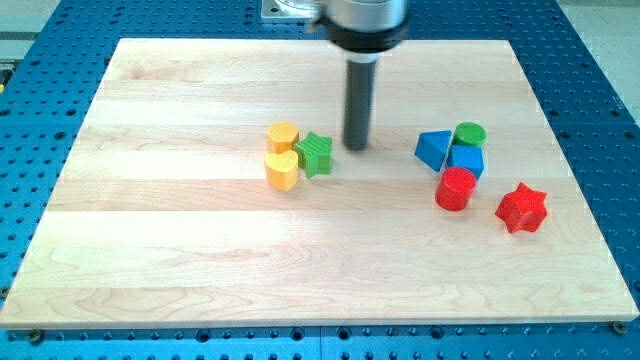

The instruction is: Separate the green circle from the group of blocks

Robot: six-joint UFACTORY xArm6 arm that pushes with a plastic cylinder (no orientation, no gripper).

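Observation:
The green circle [469, 134] sits at the top of a cluster on the view's right, touching a blue triangle [433, 150] on its left and a blue block [466, 160] below it. A red cylinder [456, 188] lies just below the blue block. A red star [521, 208] stands a little apart at the lower right. My tip [355, 147] rests on the board in the middle, well left of the green circle and just right of a green star [315, 154].
A yellow hexagon-like block [283, 136] and a yellow heart-like block [282, 171] touch the green star on its left. The wooden board [200, 260] lies on a blue perforated table [610, 120].

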